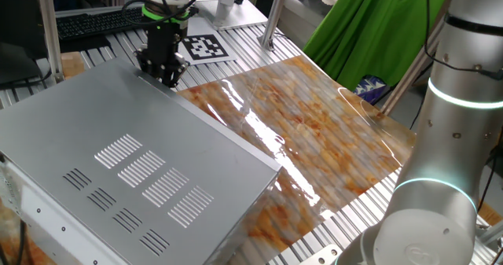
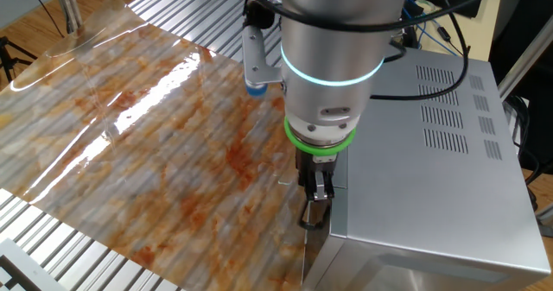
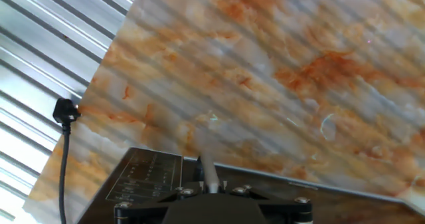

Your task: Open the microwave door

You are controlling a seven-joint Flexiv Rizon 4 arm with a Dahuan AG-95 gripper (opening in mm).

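Hand view: I see a black plug [image 3: 64,111] on the metal slats at the marbled board's edge | fixed views: claw [image 2: 314,211] at the microwave [image 1: 118,171] corner | claw spread: I cannot tell

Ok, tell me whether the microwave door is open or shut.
Cannot tell: the microwave door shows only partly, below the gripper at the edge of the microwave.

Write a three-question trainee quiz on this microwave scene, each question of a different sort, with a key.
1. True or false: the gripper is at the front edge of the microwave.
2. Which lies on the table beside the microwave? A) a blue towel B) a glossy orange-brown marbled board C) a wire basket
3. Fill in: in the hand view, a black ___ on a cord lies at the left.

Key: 1 true; 2 B; 3 plug
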